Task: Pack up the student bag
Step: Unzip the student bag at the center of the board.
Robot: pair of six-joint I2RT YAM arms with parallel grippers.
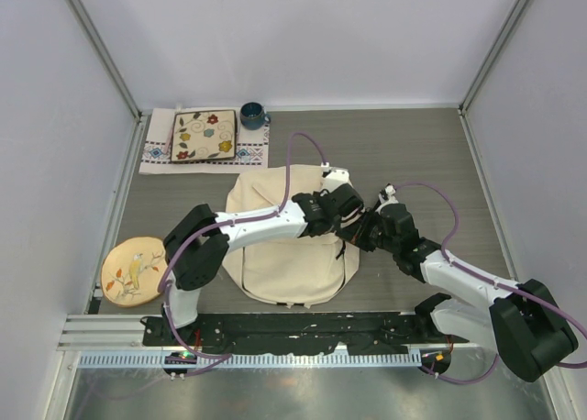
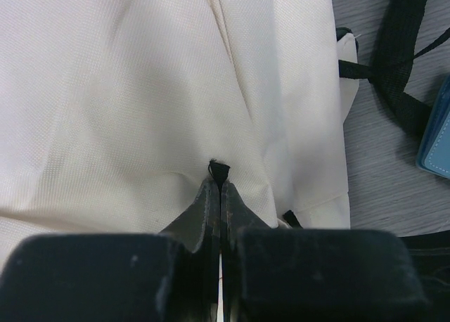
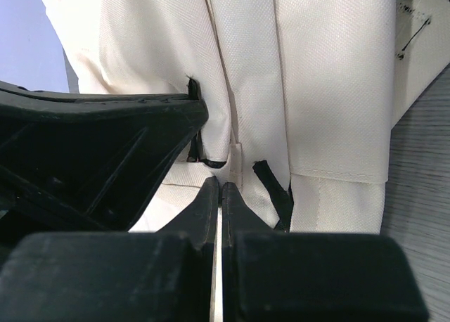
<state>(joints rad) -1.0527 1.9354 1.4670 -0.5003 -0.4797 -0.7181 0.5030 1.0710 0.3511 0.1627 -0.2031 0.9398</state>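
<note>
The student bag (image 1: 284, 259) is a cream fabric backpack lying flat in the middle of the table. It fills the left wrist view (image 2: 126, 104) and the right wrist view (image 3: 330, 83). My left gripper (image 1: 350, 218) reaches over the bag's right side. It is shut (image 2: 220, 178) on a small black zipper pull (image 2: 219, 168). My right gripper (image 1: 366, 230) meets it from the right. It is shut (image 3: 220, 187) with its tips pressed into a fold of the bag's fabric, beside a black strap tab (image 3: 275, 190). The left gripper's black body (image 3: 105, 153) is close on its left.
A floral square plate (image 1: 205, 136) lies on a patterned cloth (image 1: 158, 152) at the back left, with a dark blue mug (image 1: 252, 116) beside it. A round wooden disc with a bird (image 1: 133, 271) lies at the front left. Black straps (image 2: 404, 55) and a blue flat object (image 2: 439, 143) lie right of the bag.
</note>
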